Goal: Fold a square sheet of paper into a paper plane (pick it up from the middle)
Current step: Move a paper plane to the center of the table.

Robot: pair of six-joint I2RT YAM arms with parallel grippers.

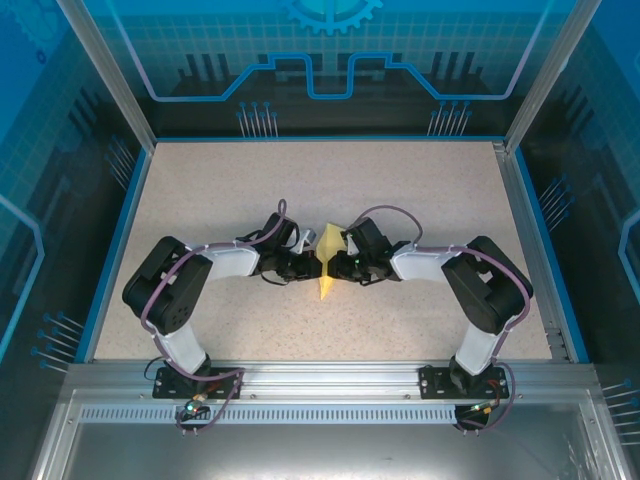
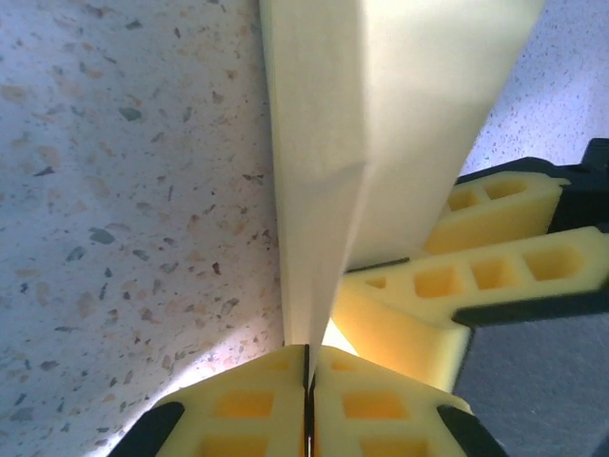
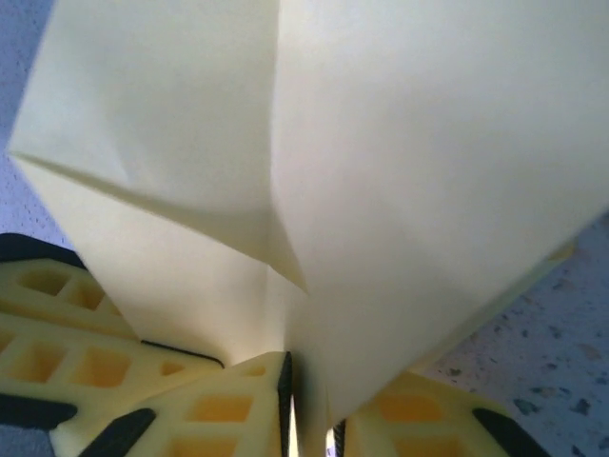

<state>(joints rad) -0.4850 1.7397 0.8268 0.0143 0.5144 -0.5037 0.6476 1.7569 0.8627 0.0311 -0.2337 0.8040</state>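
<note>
Above the middle of the speckled table (image 1: 200, 200), the folded yellow paper (image 1: 327, 268) is gripped from both sides, apparently standing edge-up. The left pincer (image 2: 307, 381) is clamped tight on one edge. The right pincer (image 3: 290, 400) pinches a fold opposite, its fingers almost touching.

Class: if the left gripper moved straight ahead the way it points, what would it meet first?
The left gripper itself pinches the yellow paper; beyond that, probably the right gripper, facing it close by, slightly offset. Depth is unclear.
</note>
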